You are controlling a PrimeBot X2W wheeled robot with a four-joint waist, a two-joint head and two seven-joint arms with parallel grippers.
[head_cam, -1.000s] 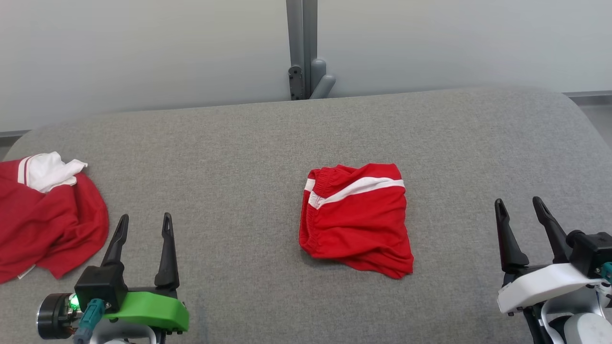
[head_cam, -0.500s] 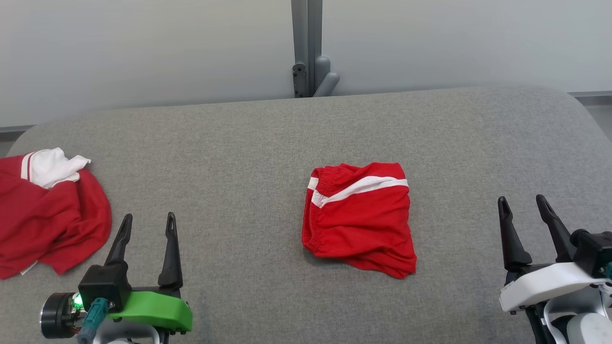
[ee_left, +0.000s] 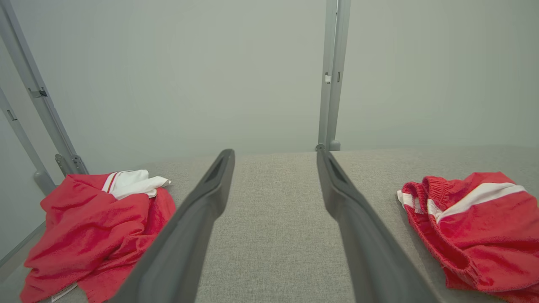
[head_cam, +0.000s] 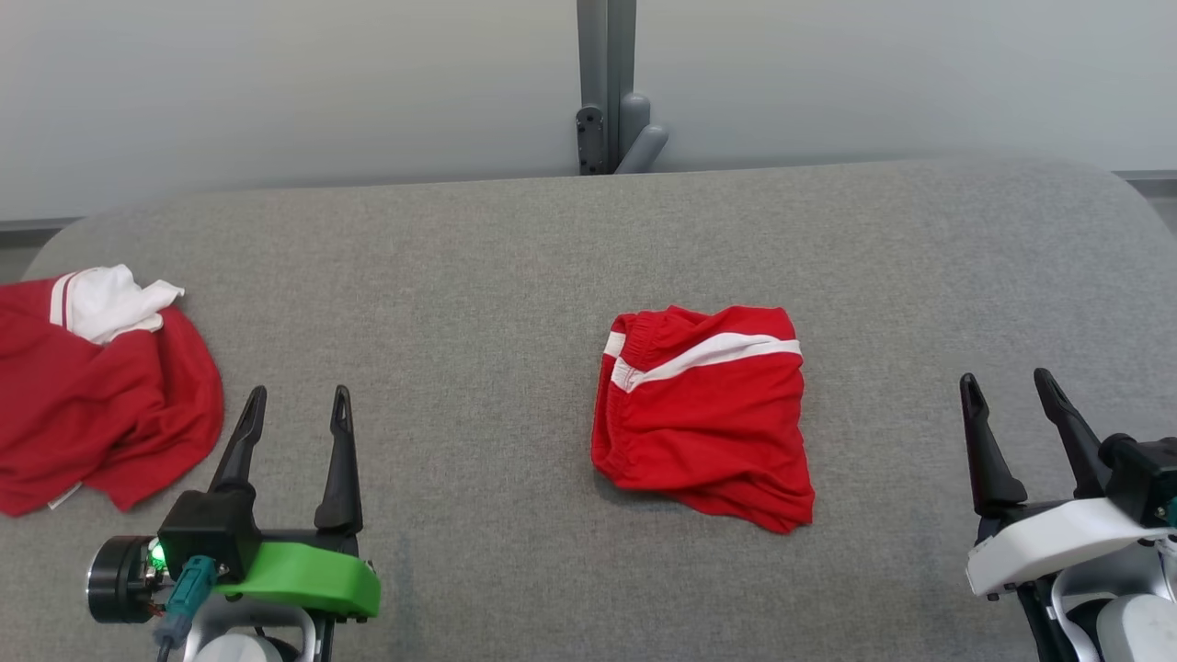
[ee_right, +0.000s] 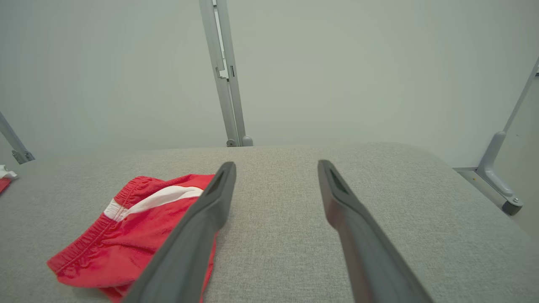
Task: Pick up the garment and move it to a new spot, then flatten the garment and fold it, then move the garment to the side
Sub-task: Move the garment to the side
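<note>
Red folded shorts [head_cam: 703, 418] with white stripe, mid-way across the grey padded table [head_cam: 441, 276], well apart from left gripper [head_cam: 300, 393] and right gripper [head_cam: 1003, 377], both spread open and empty. Could unfold if pinched by one layer only. Plenty of bare surface toward the rounded right edge; crumpled red top [head_cam: 110, 414] crowding left edge.

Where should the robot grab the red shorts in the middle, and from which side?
Probably the thick, ruffled waistband along the left edge of the red shorts: it stands up as a ridge. Come from the left with the open left gripper, fingers straddling it.
</note>
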